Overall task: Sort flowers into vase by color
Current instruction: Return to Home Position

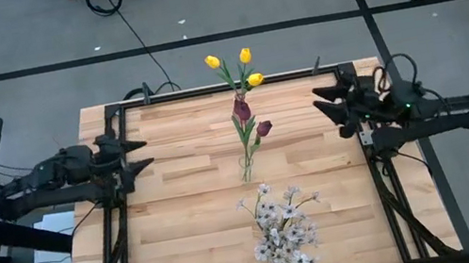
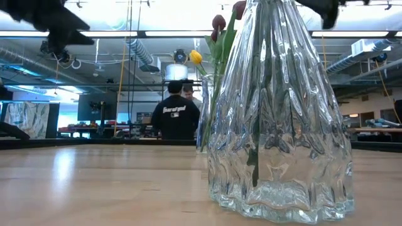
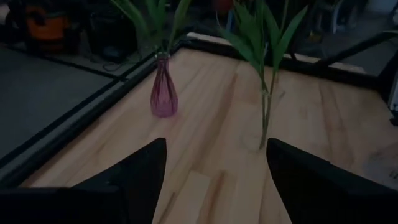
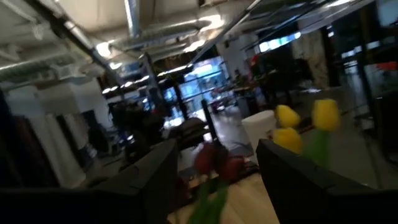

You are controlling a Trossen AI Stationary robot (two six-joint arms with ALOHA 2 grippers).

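Note:
Yellow tulips (image 1: 231,63) rise from a purple vase (image 3: 163,94) near the table's far edge. Dark red tulips (image 1: 262,129) stand in a slim clear vase (image 1: 246,165) at mid-table. Sprays of white blossoms (image 1: 282,229) fill a wide clear vase (image 2: 282,125) near the front edge. My left gripper (image 1: 145,154) hovers open at the table's left side, pointing at the vases, nothing between its fingers (image 3: 143,174). My right gripper (image 1: 317,101) hovers open at the right side, facing the tulips (image 4: 214,158).
A dark metal frame (image 1: 115,218) runs around the wooden table top (image 1: 191,215). Bare wood lies between each gripper and the row of vases down the middle. Two people (image 2: 176,116) stand in the room beyond the far edge.

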